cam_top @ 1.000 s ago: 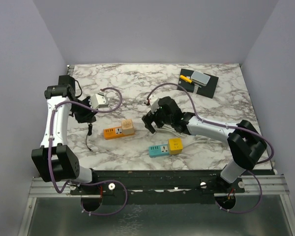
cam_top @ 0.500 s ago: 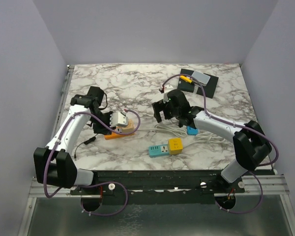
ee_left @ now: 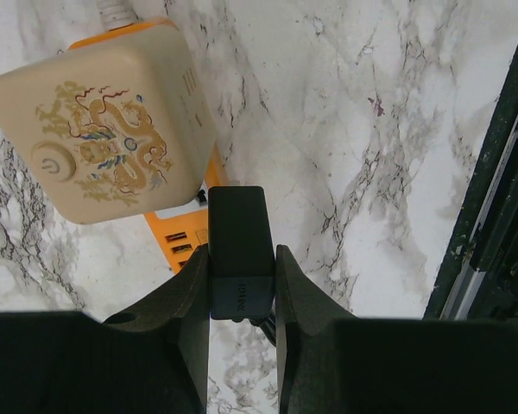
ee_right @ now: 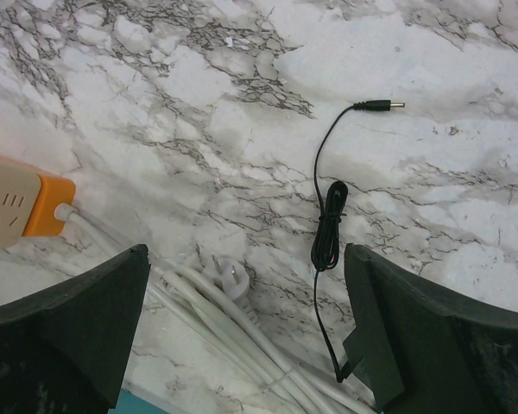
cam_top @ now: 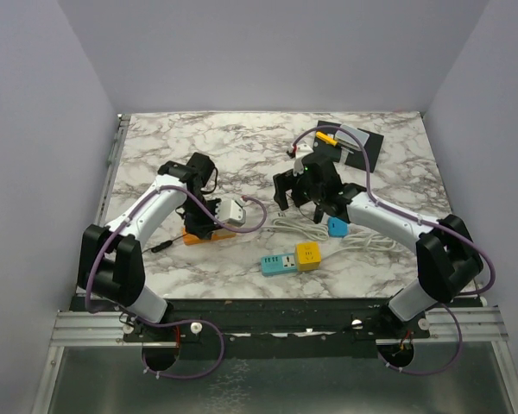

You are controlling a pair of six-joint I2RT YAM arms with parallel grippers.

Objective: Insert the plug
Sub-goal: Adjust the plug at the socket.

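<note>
My left gripper [ee_left: 241, 255] is shut on a black plug [ee_left: 239, 226] with a thin black cord. In the left wrist view it hangs just above the orange power strip [ee_left: 180, 247], beside the strip's beige cube [ee_left: 104, 138]. In the top view the left gripper [cam_top: 204, 221] is over the orange strip [cam_top: 192, 236]. My right gripper [cam_top: 306, 195] is open and empty above a white plug [ee_right: 226, 278] and its coiled white cable [ee_right: 198, 319]. Its fingers [ee_right: 65, 332] stand wide apart.
A teal and yellow power strip [cam_top: 290, 259] lies near the front. A blue plug [cam_top: 337, 227] lies on the white cable [cam_top: 287, 226]. A thin black cord with a barrel connector [ee_right: 327, 226] lies right of the white plug. A black pad [cam_top: 350, 143] with small parts sits back right.
My left arm has swung right and inward with the black plug, from the left side of the table to over the orange strip. My right gripper has moved back and slightly right.
</note>
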